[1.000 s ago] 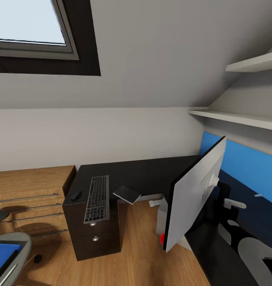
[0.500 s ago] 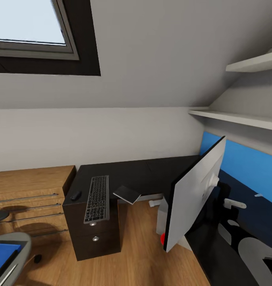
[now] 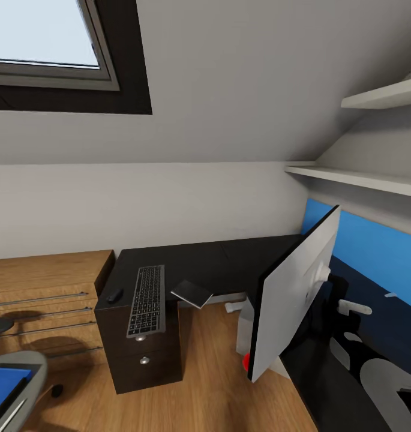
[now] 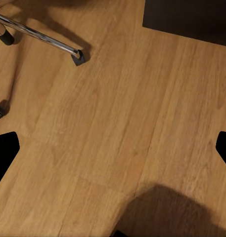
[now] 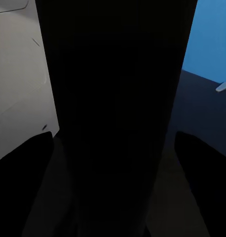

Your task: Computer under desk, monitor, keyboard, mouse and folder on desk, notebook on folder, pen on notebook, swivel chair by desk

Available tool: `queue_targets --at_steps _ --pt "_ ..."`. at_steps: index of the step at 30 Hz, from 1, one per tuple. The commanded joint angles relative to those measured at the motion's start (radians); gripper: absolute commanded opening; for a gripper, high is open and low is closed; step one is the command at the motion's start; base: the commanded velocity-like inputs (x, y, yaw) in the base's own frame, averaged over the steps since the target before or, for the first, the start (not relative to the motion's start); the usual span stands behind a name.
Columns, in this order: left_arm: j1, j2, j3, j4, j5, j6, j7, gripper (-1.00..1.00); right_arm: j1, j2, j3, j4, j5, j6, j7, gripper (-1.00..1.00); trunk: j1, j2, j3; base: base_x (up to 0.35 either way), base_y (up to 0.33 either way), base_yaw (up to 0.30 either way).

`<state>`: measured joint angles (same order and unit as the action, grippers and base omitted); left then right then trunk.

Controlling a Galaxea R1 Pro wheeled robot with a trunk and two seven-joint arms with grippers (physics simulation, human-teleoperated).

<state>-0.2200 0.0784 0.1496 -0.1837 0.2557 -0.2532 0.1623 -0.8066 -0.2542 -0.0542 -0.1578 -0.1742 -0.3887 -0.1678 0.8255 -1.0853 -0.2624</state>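
The white-backed monitor (image 3: 292, 294) hangs tilted over the right end of the dark desk (image 3: 217, 264). Its black edge (image 5: 115, 98) fills the space between my right gripper's (image 5: 113, 153) fingers, which press on either side. On the desk's left end lie the keyboard (image 3: 146, 300) and the black mouse (image 3: 114, 295) to its left. A dark flat notebook (image 3: 192, 293) juts over the desk's edge. The blue folder (image 3: 2, 387) rests on the swivel chair (image 3: 31, 366) at the lower left. My left gripper (image 4: 113, 148) is open above the wooden floor, near the chair's legs (image 4: 43, 37).
A white box (image 3: 244, 327) stands on the floor under the desk. A wooden drawer unit (image 3: 43, 294) sits left of the desk. White shelves (image 3: 373, 180) and a blue wall panel (image 3: 379, 252) are at the right.
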Motion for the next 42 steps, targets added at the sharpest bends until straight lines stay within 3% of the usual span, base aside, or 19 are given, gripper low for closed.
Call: queue_targets --at_steps 1,18,42 --pt "-0.001 0.0 0.001 0.001 0.004 -0.003 0.0 1.0 0.0 0.0 0.004 0.004 -0.01 0.02 0.004 -1.0 0.0 -0.001 -0.001 0.0 0.0 0.0" --pt "-0.001 0.0 0.001 0.0 0.003 -0.003 0.0 1.0 0.0 0.001 0.004 0.004 -0.013 0.017 0.008 -1.0 0.0 -0.001 -0.001 -0.011 0.0 0.0" --pt "-0.001 0.0 0.001 0.001 0.003 -0.001 0.0 1.0 0.0 0.004 0.004 0.004 -0.011 0.016 0.008 -1.0 0.0 -0.001 -0.001 -0.331 0.0 0.0"
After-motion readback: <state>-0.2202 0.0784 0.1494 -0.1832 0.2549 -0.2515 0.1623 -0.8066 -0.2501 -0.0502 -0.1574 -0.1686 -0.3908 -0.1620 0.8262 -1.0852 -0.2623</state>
